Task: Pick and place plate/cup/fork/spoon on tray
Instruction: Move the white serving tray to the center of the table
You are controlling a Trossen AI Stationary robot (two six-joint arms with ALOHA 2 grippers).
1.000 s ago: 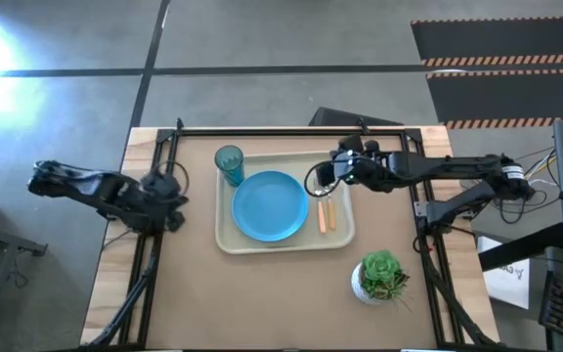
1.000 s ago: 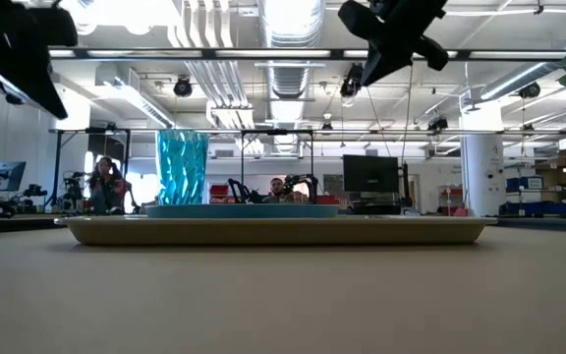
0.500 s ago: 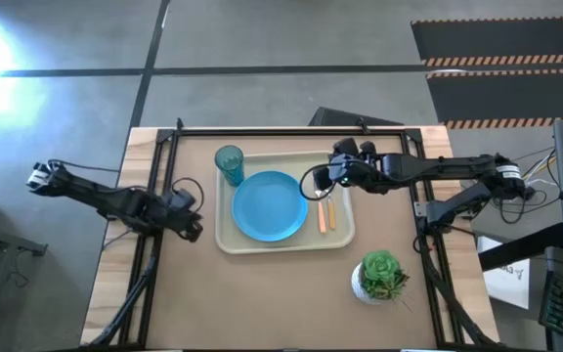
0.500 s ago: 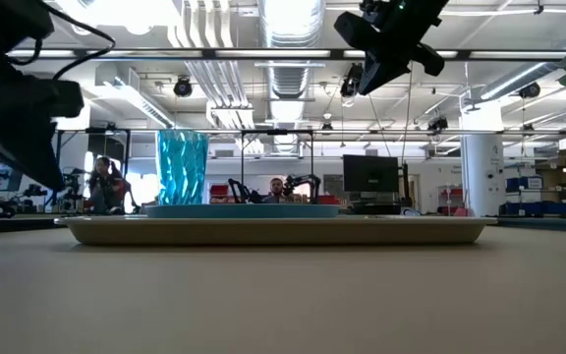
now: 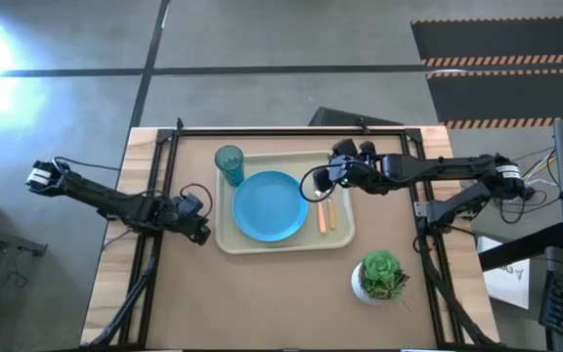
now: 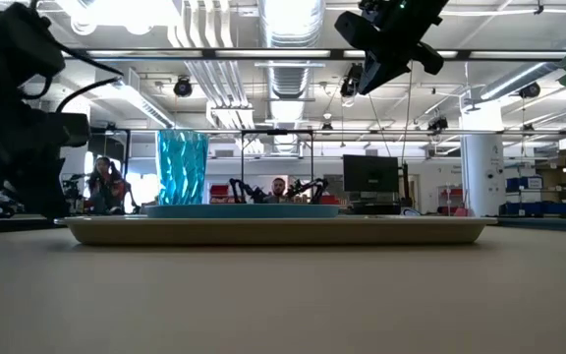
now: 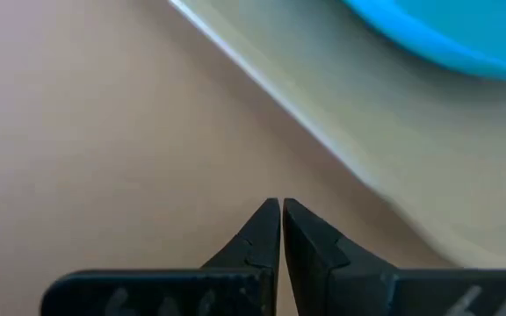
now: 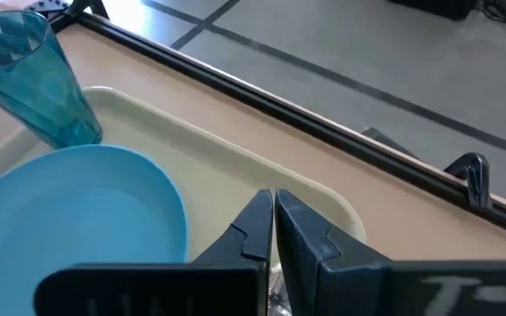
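The worktop (image 5: 184, 293) carries the tray (image 5: 225, 235) in its middle, toward the far edge. On the tray, the plate (image 5: 269, 205) lies flat at the centre, the cup (image 5: 229, 163) stands upright in the tray's far left corner just beside the plate, and the fork (image 5: 331, 215) and spoon (image 5: 322, 217) lie side by side along the tray's right side; which handle belongs to which cannot be told. A potted plant (image 5: 380, 275) stands near the worktop's front right corner, apart from the tray.

Since half a second ago, the left gripper (image 5: 203, 233) has moved closer to the tray's left rim and sits low over the worktop, its fingers (image 7: 257, 239) pressed together. The right gripper (image 5: 313, 184) hangs above the tray's far right part, barely changed, its fingers (image 8: 255, 230) also together, holding nothing.
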